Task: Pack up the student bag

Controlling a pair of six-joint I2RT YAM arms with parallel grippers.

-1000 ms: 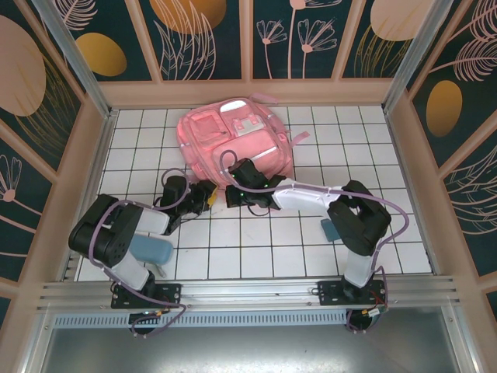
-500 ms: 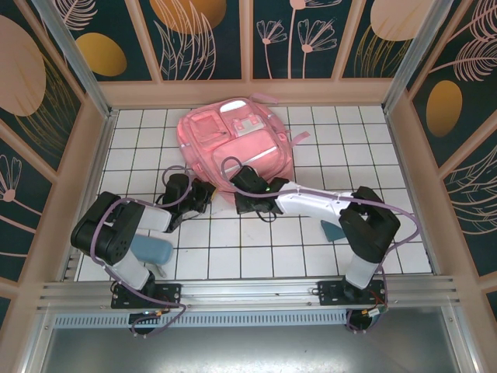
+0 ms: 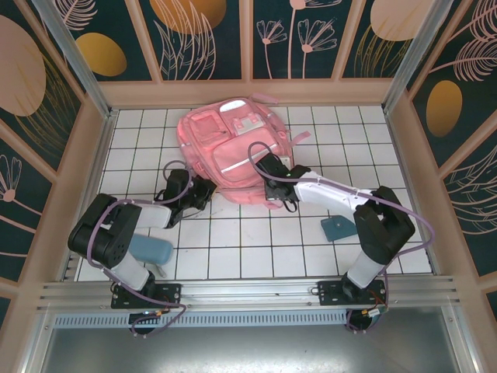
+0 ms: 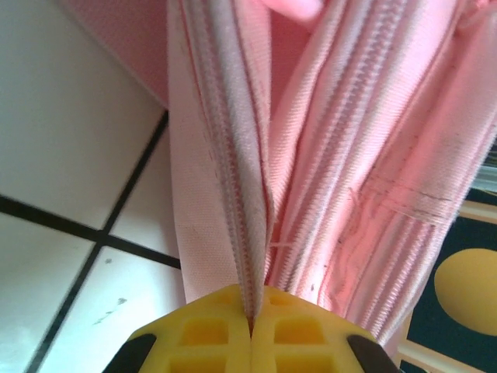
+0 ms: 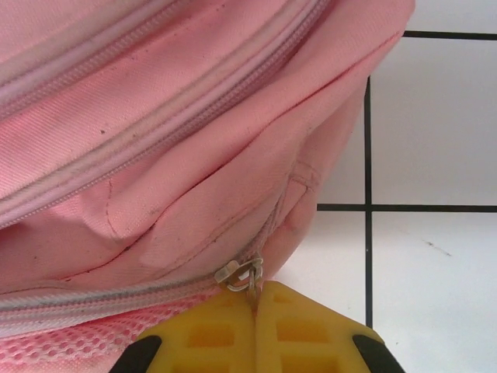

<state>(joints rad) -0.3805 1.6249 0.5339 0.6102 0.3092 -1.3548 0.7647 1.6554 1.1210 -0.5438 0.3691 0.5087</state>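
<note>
While the left gripper (image 4: 251,326) pinches a seam (image 4: 233,194) of the student bag (image 3: 225,140) and the right gripper (image 5: 255,301) its zipper pull (image 5: 242,274), the zip step looks to need a steady draw next.

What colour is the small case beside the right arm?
Teal blue. The small case shows best in the top external view.

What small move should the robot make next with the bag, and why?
Probably the right gripper should draw the zipper pull along its track while the left gripper holds. The right is shut on the pull, and the left is shut on a fabric edge of the student bag, bracing it.
</note>
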